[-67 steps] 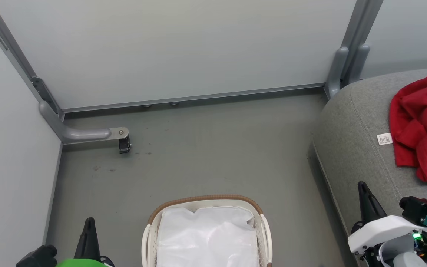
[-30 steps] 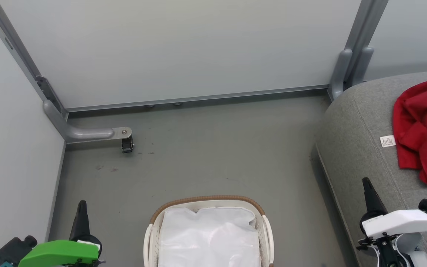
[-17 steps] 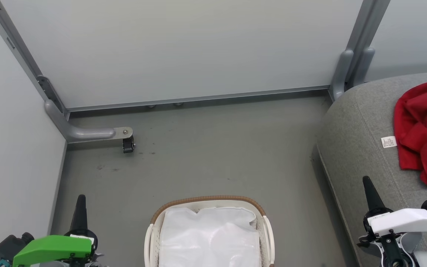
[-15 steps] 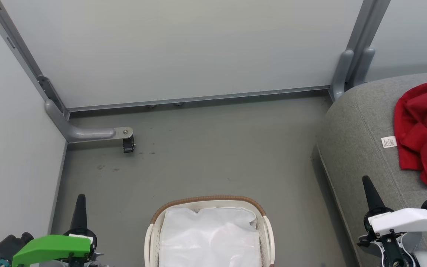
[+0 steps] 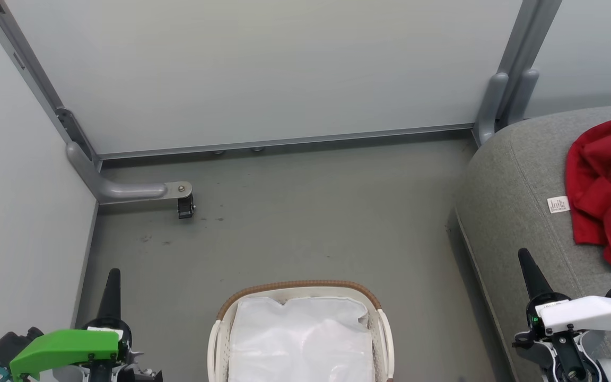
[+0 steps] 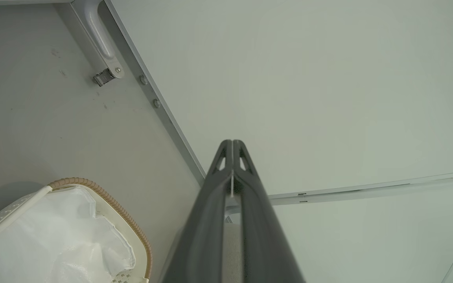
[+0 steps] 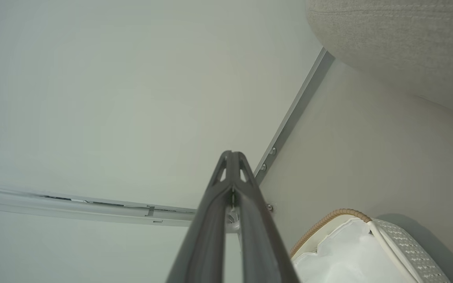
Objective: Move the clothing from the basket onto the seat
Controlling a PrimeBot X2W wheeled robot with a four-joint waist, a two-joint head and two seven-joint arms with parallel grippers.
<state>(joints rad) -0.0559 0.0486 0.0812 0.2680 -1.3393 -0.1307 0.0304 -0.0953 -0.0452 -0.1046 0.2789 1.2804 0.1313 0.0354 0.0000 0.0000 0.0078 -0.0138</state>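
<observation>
The red clothing [image 5: 605, 185] lies crumpled on the grey seat [image 5: 512, 175] at the right edge of the head view, beside a small white tag. The white perforated basket [image 5: 221, 326] with its brown woven rim stands at the bottom centre, holding a white liner sheet [image 5: 300, 339]. My left gripper [image 5: 113, 273] is shut at the lower left, apart from the basket. Over the seat's front edge, at the lower right, my right gripper [image 5: 523, 253] is shut with nothing in it. Both wrist views show fingers pressed together, left gripper [image 6: 232, 143], right gripper [image 7: 231, 154], with the basket [image 6: 104, 196] [image 7: 328, 220] below.
Pale partition walls [image 5: 263, 69] close off the back and left. A grey support foot with a caster [image 5: 183, 204] juts onto the grey floor [image 5: 311, 223] at the left. A grey post [image 5: 502, 101] stands at the seat's far corner.
The head camera has shifted slightly, so the whole scene has slid a little rightward. Both grippers have moved higher in the picture and stay shut. Clothing and basket have not moved.
</observation>
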